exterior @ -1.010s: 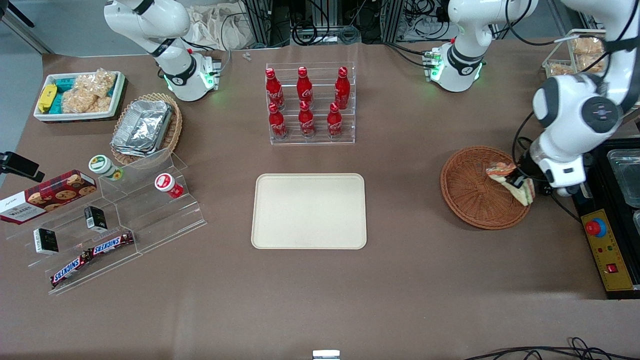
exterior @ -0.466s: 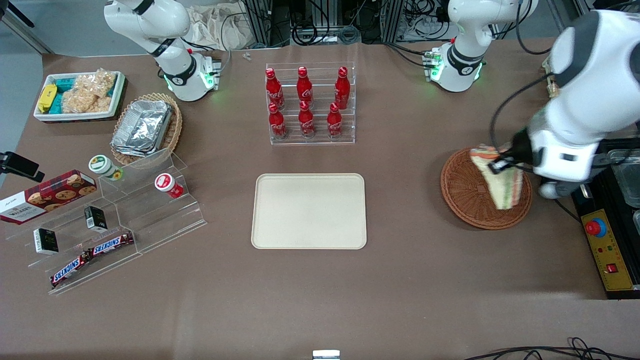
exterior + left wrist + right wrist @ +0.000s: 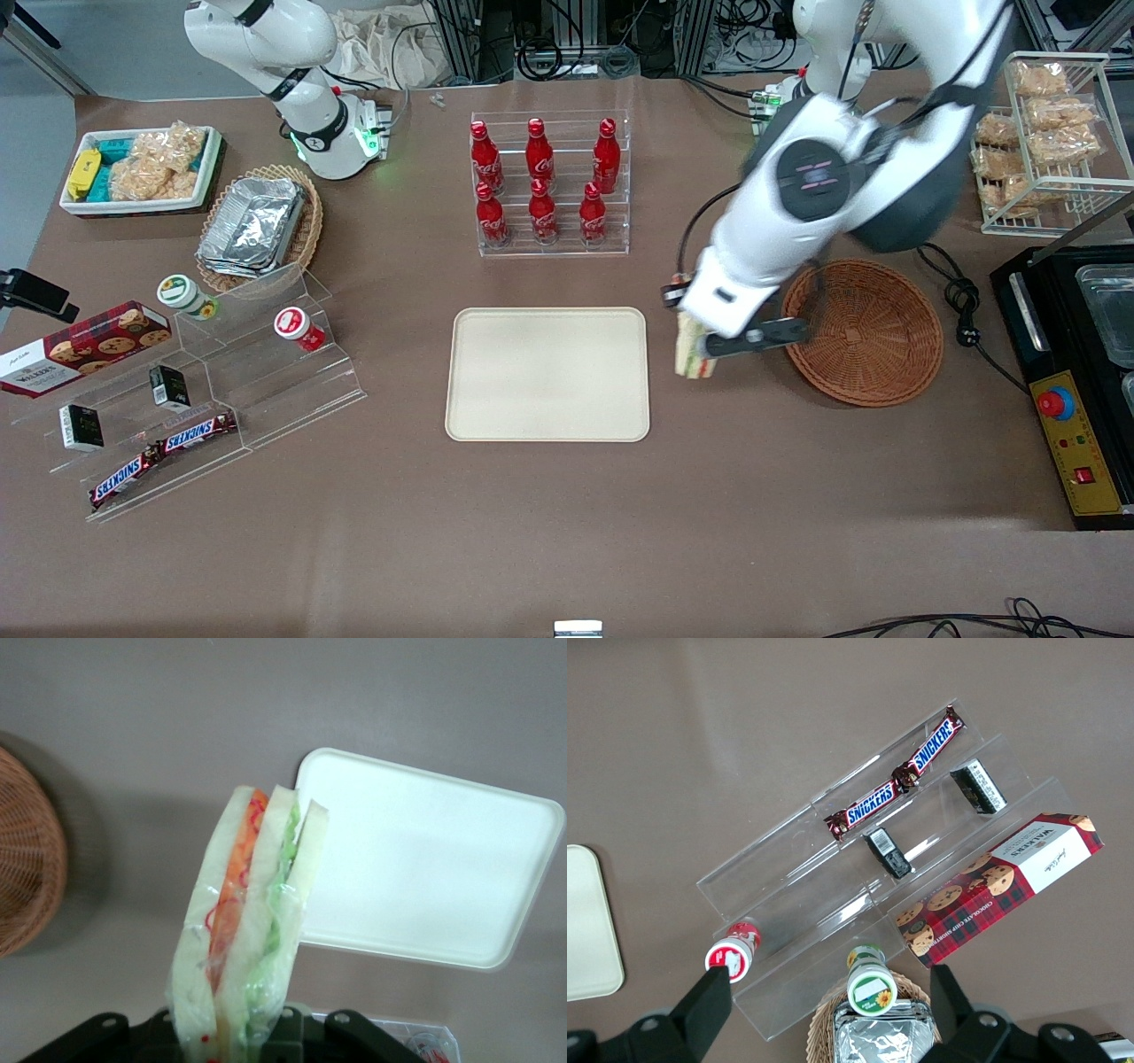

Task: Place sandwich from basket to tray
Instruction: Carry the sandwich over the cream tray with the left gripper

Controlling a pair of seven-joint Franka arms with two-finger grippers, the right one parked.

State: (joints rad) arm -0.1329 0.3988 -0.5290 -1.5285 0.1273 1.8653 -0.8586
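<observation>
The sandwich [image 3: 688,356], a wrapped wedge of pale bread with orange, red and green filling, hangs in the air in my left gripper [image 3: 706,348], which is shut on it. They are over the bare table, between the reddish-brown wicker basket [image 3: 864,333] and the cream tray [image 3: 547,374], close to the tray's edge. In the left wrist view the sandwich [image 3: 250,930] points away from the gripper [image 3: 241,1041], its tip just short of the tray [image 3: 425,864], with the basket [image 3: 25,870] off to one side. Nothing lies in the basket or on the tray.
A clear rack of red cola bottles [image 3: 549,182] stands farther from the front camera than the tray. A wire rack of snack bags [image 3: 1045,133] and a black appliance [image 3: 1085,354] sit at the working arm's end. An acrylic snack stand [image 3: 213,381] and foil containers [image 3: 255,226] lie toward the parked arm's end.
The gripper has lifted the sandwich out of the basket and carried it sideways toward the tray. The basket now holds nothing.
</observation>
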